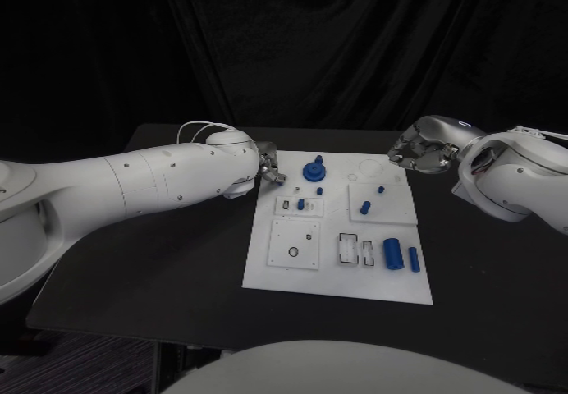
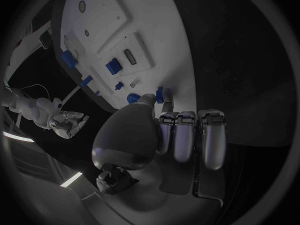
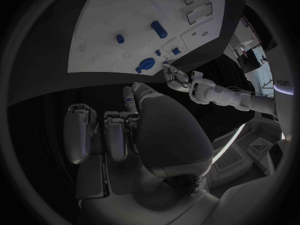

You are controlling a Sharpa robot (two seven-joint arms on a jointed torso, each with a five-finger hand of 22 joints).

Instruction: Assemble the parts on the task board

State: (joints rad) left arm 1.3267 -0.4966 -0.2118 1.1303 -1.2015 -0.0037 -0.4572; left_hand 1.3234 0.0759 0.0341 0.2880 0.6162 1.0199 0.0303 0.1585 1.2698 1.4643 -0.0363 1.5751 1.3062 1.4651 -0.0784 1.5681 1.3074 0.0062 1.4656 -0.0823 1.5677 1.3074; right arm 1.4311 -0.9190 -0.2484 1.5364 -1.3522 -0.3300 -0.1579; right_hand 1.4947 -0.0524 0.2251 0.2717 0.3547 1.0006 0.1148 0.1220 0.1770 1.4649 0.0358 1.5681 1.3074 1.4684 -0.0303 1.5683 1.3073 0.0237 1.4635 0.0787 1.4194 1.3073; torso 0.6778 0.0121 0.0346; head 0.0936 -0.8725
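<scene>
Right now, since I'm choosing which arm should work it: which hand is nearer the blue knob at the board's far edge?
Left. The left hand sits just beside the blue knob; the right hand hovers off the task board's far right corner.

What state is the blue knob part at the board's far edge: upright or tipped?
Upright. In the head view the blue knob part stands on the task board, low hub pointing up from its round base.

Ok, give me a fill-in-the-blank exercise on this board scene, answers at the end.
1. The task board is coloured ____.
2. The hand at the board's far left corner is the robot's ____ hand.
3. The right hand holds ____.
4. The loose parts, like the cylinder at the near right, are coloured ____.

Answers: white; left; nothing; blue
</scene>
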